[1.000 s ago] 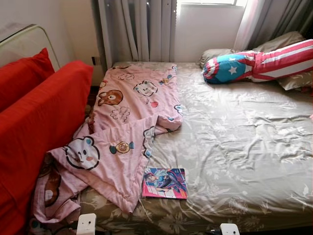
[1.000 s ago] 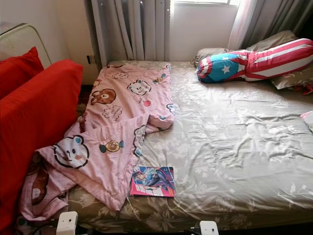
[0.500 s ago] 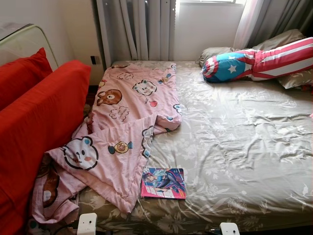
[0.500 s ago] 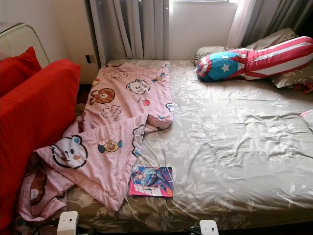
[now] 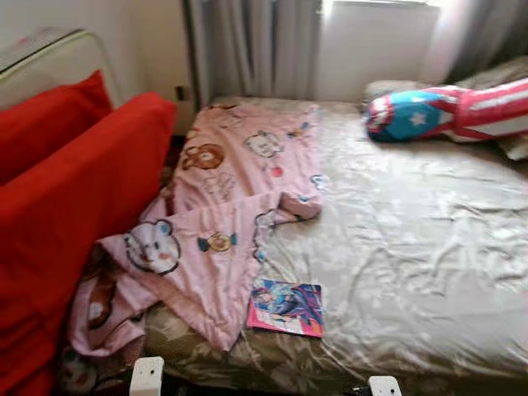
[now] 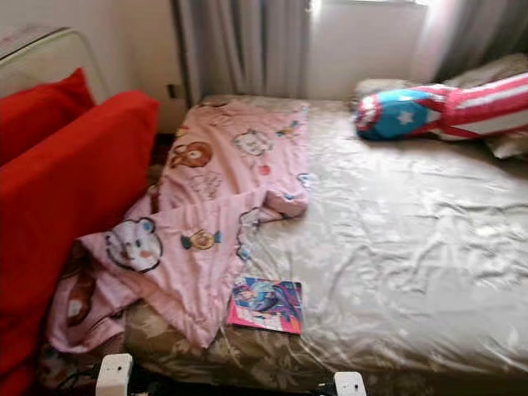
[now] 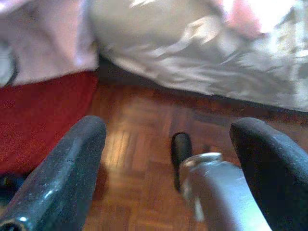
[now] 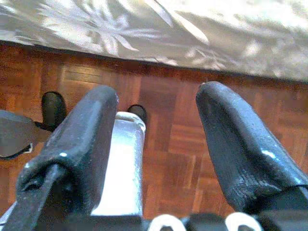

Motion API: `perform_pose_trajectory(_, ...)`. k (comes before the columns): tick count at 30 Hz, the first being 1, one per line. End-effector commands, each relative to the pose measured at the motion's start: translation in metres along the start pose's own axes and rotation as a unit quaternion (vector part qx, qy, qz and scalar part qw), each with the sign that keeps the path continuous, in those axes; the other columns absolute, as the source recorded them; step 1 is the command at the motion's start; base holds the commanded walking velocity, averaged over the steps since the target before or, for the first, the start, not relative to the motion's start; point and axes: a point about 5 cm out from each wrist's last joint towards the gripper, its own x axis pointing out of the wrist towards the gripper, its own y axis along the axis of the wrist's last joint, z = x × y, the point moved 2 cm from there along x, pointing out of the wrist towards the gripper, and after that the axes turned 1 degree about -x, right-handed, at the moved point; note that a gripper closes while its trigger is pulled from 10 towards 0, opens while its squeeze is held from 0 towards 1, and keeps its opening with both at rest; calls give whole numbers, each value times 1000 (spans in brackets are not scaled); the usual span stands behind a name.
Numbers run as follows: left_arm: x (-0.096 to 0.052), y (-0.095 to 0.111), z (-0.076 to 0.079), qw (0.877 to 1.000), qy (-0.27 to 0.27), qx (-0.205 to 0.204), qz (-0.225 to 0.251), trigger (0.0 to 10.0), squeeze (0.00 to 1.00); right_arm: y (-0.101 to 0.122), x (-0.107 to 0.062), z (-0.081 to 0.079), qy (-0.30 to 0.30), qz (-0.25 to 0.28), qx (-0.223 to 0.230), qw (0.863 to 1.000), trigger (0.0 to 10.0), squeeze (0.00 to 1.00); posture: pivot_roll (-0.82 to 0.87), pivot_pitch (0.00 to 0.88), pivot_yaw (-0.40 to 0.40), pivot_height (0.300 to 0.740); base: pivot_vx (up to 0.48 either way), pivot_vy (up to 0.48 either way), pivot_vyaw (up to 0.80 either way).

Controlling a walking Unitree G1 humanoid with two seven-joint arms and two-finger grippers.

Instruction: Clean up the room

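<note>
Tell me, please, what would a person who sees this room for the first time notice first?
Probably the big red cushions standing on the robot's left, next to the bed. Then the crumpled pink blanket with cartoon bears, which lies along the left part of the bed with grey floral sheet and hangs over its near corner. A colourful thin book lies near the bed's front edge, and a red, white and blue star pillow rests at the far right.

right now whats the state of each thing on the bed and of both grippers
blanket: crumpled, one end spilling off the bed's edge
book: closed, flat near the front edge, beside the blanket's corner
bolster: lying along the far side
sheet: wrinkled
left gripper: fingers open, over the floor
right gripper: fingers open, over the floor
</note>
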Motion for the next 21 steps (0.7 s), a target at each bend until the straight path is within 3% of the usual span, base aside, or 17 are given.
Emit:
perform_pose_trajectory(1,0,-4,2,1000,-2,1,-8,10000,0,0,0,1,-1,1,1,1000,10000,0,-94,0,-13,740,0,0,631)
perform_pose_trajectory(4,0,-3,1,1000,-1,1,-8,10000,0,-1,0,1,-4,0,24,1000,10000,0,-96,0,-10,740,0,0,0)
perform_pose_trajectory(8,0,-2,1,1000,0,2,-7,10000,0,1,0,1,-1,2,16,1000,10000,0,-99,0,-8,740,248,0,0)
perform_pose_trajectory(17,0,-2,2,1000,2,-1,-5,10000,0,2,0,0,9,6,10,1000,10000,0,-98,0,-13,740,262,0,739)
perform_pose_trajectory(21,0,-1,2,1000,1,-2,-3,10000,0,3,0,0,7,9,22,1000,10000,0,-101,0,-11,740,0,0,0)
